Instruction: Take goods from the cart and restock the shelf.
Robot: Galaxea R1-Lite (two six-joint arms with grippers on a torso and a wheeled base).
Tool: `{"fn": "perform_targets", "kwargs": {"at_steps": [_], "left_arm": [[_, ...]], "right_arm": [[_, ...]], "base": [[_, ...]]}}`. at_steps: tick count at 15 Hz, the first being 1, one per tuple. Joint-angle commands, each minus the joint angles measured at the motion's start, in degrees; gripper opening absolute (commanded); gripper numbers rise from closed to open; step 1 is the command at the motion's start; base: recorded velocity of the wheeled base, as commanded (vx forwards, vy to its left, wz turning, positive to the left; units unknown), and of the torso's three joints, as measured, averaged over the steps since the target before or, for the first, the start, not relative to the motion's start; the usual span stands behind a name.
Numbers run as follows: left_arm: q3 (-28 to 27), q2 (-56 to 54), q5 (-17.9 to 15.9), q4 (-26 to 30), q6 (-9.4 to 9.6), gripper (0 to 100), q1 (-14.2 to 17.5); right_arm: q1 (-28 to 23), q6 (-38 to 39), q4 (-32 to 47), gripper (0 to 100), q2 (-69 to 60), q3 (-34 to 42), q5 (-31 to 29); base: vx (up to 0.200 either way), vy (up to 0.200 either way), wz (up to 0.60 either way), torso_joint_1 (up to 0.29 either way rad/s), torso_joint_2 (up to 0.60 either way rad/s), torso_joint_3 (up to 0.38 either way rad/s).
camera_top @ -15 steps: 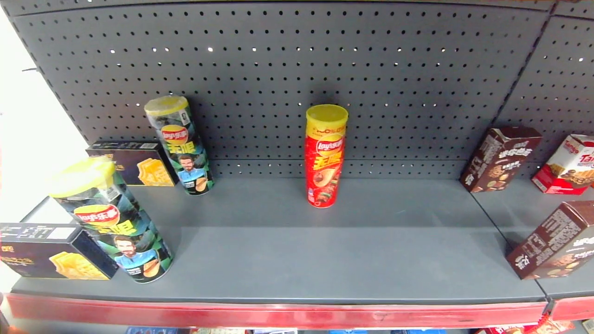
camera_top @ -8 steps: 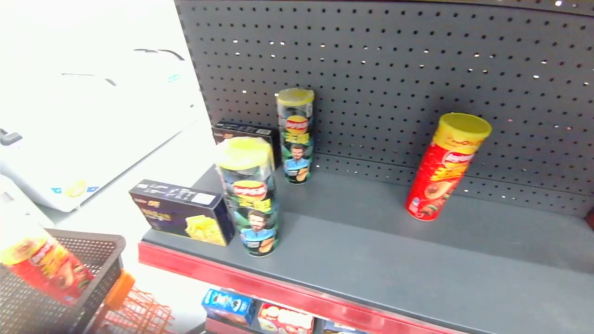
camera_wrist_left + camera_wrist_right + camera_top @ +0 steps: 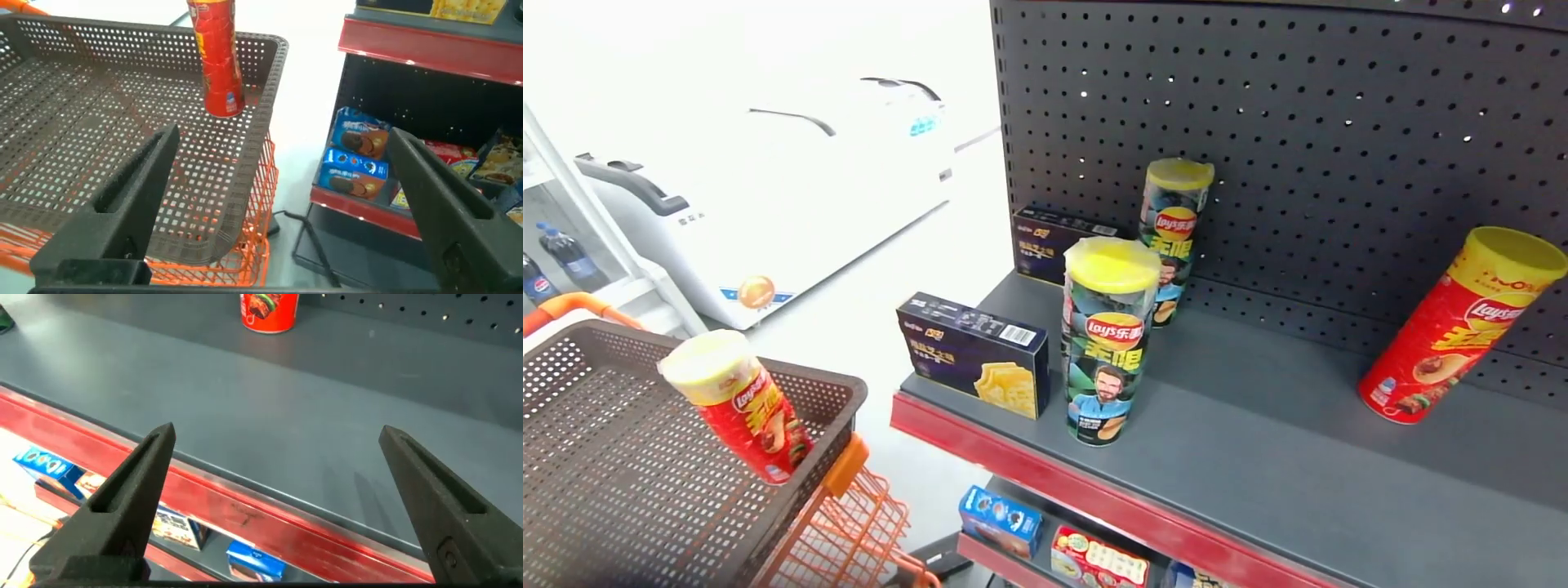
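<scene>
On your left, your left gripper (image 3: 283, 139) hangs empty, fingers spread wide, above the cart's brown basket (image 3: 605, 482), where a red chip can (image 3: 737, 408) stands by the wall nearest the shelf (image 3: 1258, 465), while your right gripper (image 3: 278, 434), equally spread and empty, faces the shelf board before another red can (image 3: 1462, 327).
</scene>
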Motion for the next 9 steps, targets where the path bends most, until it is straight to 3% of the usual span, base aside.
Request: {"fn": "perform_targets", "kwargs": {"at_steps": [1, 4, 5, 9], "left_arm": [[0.0, 0.1, 0.0, 0.0, -0.01, 100, 0.1], [-0.3, 0.1, 1.0, 0.2, 0.61, 100, 0.1], [-4.0, 0.8, 1.1, 0.9, 3.42, 100, 0.2], [-15.6, 16.7, 3.3, 6.3, 3.77, 100, 0.6]], "right_arm": [[0.0, 0.0, 0.0, 100, 0.1, 0.0, 0.0], [0.0, 0.0, 0.0, 100, 0.1, 0.0, 0.0], [0.0, 0.0, 0.0, 100, 0.1, 0.0, 0.0], [0.0, 0.0, 0.0, 100, 0.1, 0.0, 0.0]], "base": [[0.0, 0.0, 0.0, 0.0, 0.0, 0.0], [0.0, 0.0, 0.0, 0.0, 0.0, 0.0], [0.0, 0.0, 0.0, 0.0, 0.0, 0.0], [0.0, 0.0, 0.0, 0.0, 0.0, 0.0]]}}
